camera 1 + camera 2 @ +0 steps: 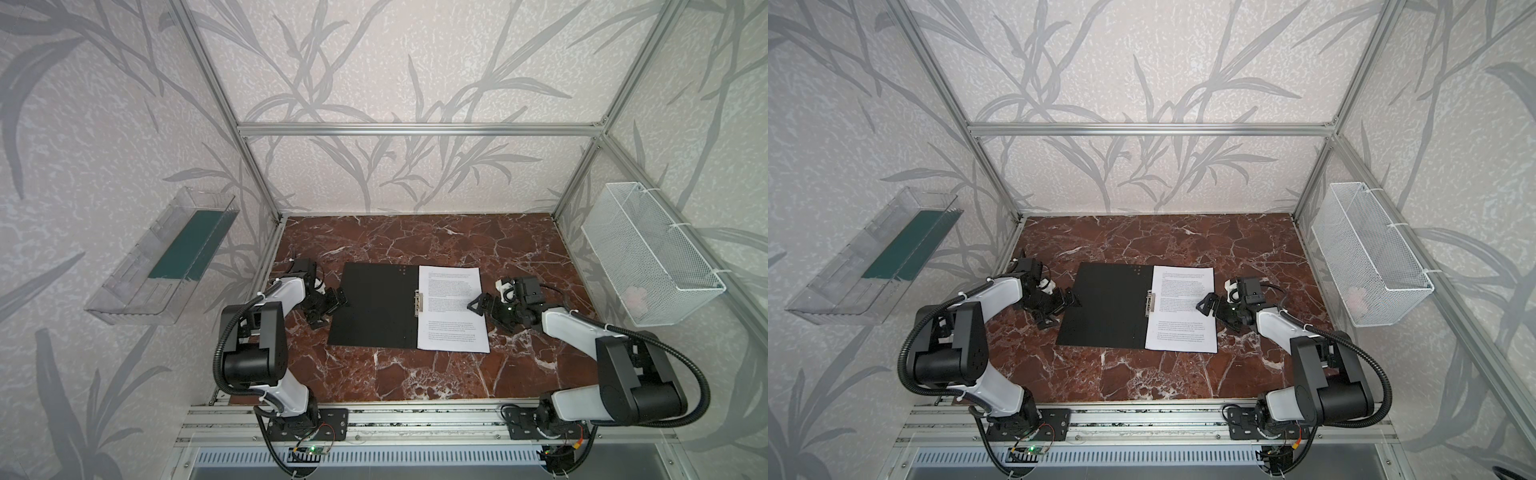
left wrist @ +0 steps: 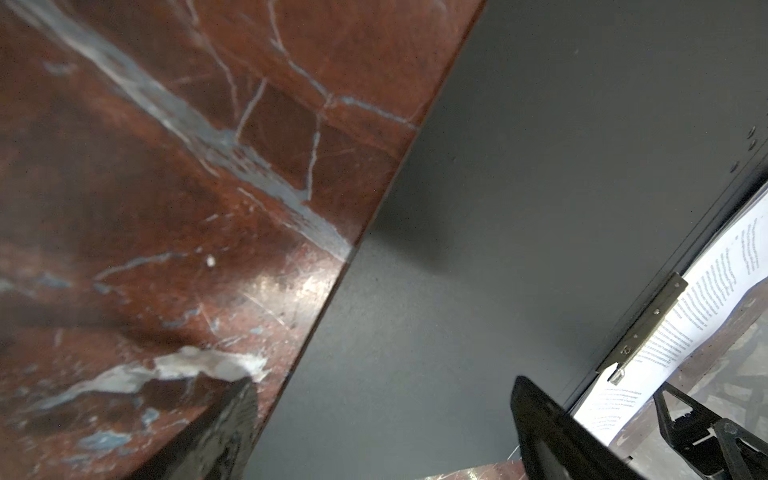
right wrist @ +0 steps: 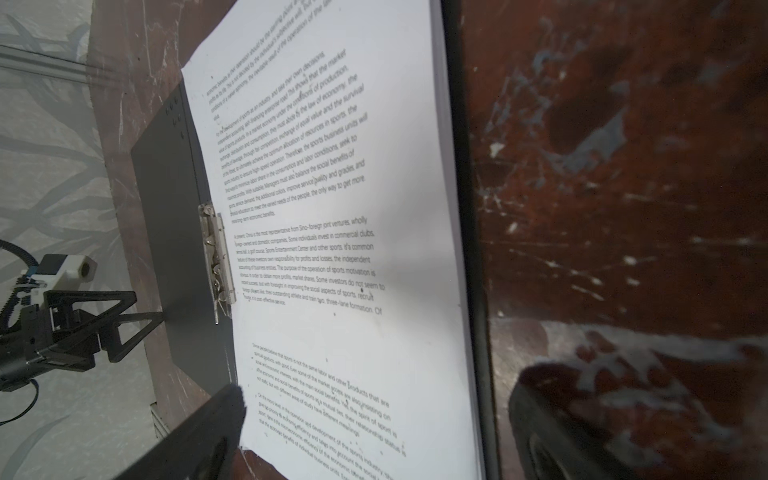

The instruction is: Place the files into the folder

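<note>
Right wrist view shows the files [image 3: 340, 257] stacked on the right half of the open folder [image 3: 166, 216]. Looks mostly done to me, cover not closed yet. Left gripper [image 1: 332, 305] sits spread by the folder's left edge and right gripper [image 1: 481, 311] is spread over the sheets, both empty. Red marble table [image 1: 415, 382], leafy wallpaper [image 1: 415, 83].

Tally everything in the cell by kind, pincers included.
folder: 1
paper stack: 1 (sheet count unclear)
pincers: 2 (left pincer, right pincer, both open)
wall bins: 2 (clear tray, mesh basket)
Total: 6
</note>
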Available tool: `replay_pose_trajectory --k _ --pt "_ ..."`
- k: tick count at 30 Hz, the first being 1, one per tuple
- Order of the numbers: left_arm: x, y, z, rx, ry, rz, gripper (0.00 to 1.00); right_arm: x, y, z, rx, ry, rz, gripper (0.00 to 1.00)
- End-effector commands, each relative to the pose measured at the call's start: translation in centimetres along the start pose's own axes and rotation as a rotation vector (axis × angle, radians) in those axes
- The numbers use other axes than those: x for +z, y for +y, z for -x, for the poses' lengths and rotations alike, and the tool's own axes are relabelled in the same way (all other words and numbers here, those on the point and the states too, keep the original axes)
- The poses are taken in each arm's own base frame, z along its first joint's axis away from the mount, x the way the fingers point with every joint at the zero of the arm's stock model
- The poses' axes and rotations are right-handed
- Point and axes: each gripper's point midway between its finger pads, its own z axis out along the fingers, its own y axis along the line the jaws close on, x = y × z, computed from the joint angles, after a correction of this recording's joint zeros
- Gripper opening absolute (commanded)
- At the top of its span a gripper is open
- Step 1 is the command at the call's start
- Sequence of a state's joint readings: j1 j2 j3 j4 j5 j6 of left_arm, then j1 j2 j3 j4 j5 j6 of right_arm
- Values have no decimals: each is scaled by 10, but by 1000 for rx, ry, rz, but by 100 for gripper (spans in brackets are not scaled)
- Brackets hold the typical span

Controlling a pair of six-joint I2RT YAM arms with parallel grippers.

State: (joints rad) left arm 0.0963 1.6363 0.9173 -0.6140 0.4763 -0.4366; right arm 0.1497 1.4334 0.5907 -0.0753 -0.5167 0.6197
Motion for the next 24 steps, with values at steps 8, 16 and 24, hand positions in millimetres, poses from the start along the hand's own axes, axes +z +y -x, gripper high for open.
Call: replay_pose_trajectory --k 8,16,24 --pt "31 -40 -43 62 141 -207 96 15 -11 -26 31 109 -27 100" --pt "8 -99 -48 168 83 -449 96 19 -9 -28 22 123 -20 100" --pt "-27 -138 -61 263 22 -589 95 18 -9 -27 15 119 -30 99"
